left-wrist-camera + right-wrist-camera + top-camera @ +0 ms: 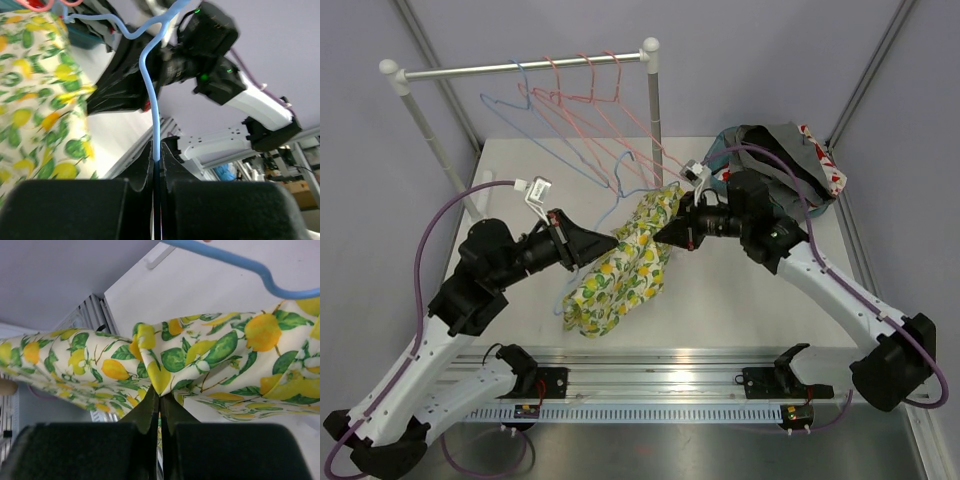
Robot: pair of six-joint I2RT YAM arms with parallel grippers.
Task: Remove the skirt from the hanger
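A white table (pixel 740 290) is seen from above, with two black and white robot arms reaching in from the near edge. At the far left stands a clothes rack (pixel 520 67), a metal rail on two white posts. Several thin wire hangers (pixel 582 100), pink and blue, hang from the rail and slant down toward the middle of the table.

The left gripper (pixel 588 246) points right, toward the centre. Its own camera shows its fingers (pixel 145 162) pinched narrow around the wire of a blue hanger (pixel 155 120). The wire rises straight out of the grip, then bends and forks overhead.

The skirt (pixel 620 265) is held up over the middle of the table, between the two grippers. It is white cloth printed with yellow lemons and green leaves. It runs slantwise from far right to near left, bunched into a long fold, with its near end hanging above the table top. A loop of blue wire shows at its near left edge. In the left wrist view the skirt (pixel 35 100) fills the left side, just beside the blue wire.

The right gripper (pixel 663 232) points left at the far end of the skirt. In its own camera it (pixel 160 400) is pressed together on a fold of the lemon cloth (pixel 215 350), and the blue wire crosses above the cloth.

At the far right corner sits a pile of clothes (pixel 790 160), grey, teal and white with red marks, behind the right arm.
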